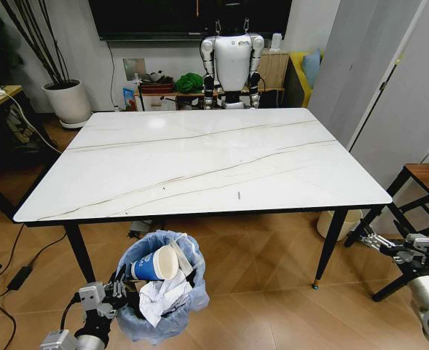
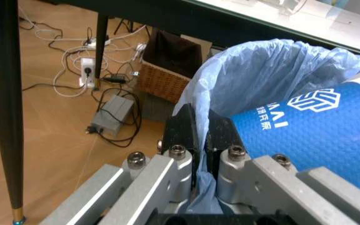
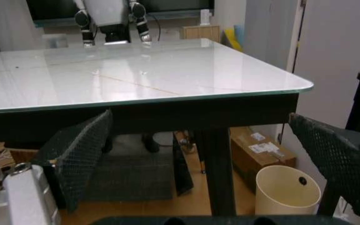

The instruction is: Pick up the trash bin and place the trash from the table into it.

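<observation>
The head view looks forward and down from above the near edge of the table [image 1: 199, 160], taking in its whole top and the floor beneath. The left wrist view sits close behind the left end effector [image 2: 202, 140], facing along its fingers under the table edge, with the trash bin [image 2: 261, 75] right ahead. The right wrist view looks out between the right end effector [image 3: 211, 154] pads, low and level with the tabletop's right corner. All three share the table.
</observation>
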Controlling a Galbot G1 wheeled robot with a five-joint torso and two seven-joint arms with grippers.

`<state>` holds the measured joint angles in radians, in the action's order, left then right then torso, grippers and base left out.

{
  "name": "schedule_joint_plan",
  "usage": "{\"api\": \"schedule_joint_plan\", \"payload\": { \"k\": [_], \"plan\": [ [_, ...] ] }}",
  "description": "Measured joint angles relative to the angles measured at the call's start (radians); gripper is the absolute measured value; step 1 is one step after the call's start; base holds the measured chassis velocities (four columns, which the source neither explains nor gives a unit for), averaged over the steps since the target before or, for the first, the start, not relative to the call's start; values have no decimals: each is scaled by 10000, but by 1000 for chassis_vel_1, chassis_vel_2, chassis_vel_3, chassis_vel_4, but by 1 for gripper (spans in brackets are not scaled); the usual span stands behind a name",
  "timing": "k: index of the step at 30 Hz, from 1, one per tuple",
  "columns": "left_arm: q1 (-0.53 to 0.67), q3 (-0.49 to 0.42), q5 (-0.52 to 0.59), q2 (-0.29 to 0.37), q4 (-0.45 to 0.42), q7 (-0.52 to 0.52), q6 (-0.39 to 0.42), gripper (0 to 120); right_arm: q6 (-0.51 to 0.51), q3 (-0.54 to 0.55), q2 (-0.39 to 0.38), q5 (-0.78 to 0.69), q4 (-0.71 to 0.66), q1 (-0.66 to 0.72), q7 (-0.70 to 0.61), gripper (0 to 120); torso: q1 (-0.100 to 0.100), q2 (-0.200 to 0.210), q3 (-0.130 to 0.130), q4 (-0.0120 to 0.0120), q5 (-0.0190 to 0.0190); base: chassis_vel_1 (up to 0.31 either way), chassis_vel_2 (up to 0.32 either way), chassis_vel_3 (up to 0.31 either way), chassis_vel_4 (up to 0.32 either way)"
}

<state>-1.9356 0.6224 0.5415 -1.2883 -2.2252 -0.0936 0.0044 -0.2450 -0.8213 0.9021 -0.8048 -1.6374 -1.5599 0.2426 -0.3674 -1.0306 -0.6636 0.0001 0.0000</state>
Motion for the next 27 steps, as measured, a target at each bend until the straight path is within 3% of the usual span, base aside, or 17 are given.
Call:
{"api": "schedule_joint_plan", "payload": {
  "k": [27],
  "plan": [
    [122, -57, 153, -104, 180, -106, 62, 0, 0, 0, 0, 0, 0, 0, 0, 100, 575, 1321, 746, 0, 0, 0, 0, 0, 0]
  ]
}}
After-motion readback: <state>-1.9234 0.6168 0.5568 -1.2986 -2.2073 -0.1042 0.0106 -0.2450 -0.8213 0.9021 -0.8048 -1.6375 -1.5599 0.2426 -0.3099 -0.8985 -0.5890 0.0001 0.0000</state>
